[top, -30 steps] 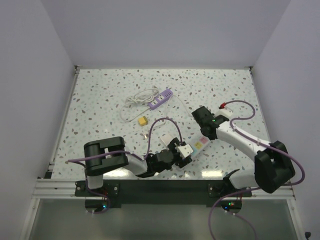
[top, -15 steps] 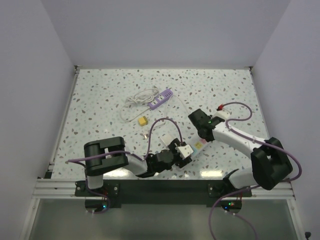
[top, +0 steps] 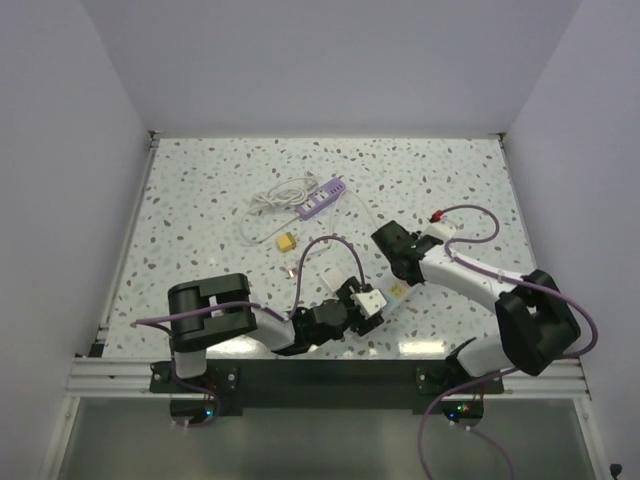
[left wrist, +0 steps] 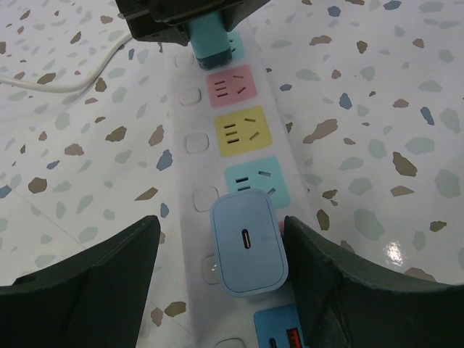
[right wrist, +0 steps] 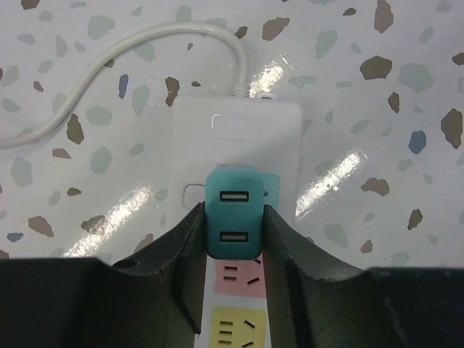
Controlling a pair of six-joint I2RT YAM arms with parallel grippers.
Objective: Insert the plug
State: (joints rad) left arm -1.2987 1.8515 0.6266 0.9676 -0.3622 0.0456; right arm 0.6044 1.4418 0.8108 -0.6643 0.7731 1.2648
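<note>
A white power strip [top: 397, 289] with coloured sockets lies near the table's front, between my two grippers. My right gripper [right wrist: 233, 217] is shut on a teal plug [right wrist: 234, 212] with two USB ports. The plug stands on the teal socket at the cable end of the strip [right wrist: 239, 130], and its prongs are hidden. In the left wrist view the same teal plug [left wrist: 210, 43] shows at the top. My left gripper [left wrist: 221, 232] is open around a pale blue charger [left wrist: 249, 243] seated in the strip [left wrist: 190, 174]. Its right finger is close to the charger and its left finger stands apart.
A purple power strip [top: 322, 196] with a coiled white cable [top: 272, 200] lies at the back left. A small yellow piece [top: 286, 243] lies in front of it. The white strip's cable [right wrist: 109, 65] curves away to the left. Walls enclose the table.
My right gripper has lowered slightly over the strip's far end. The left arm has stayed in place.
</note>
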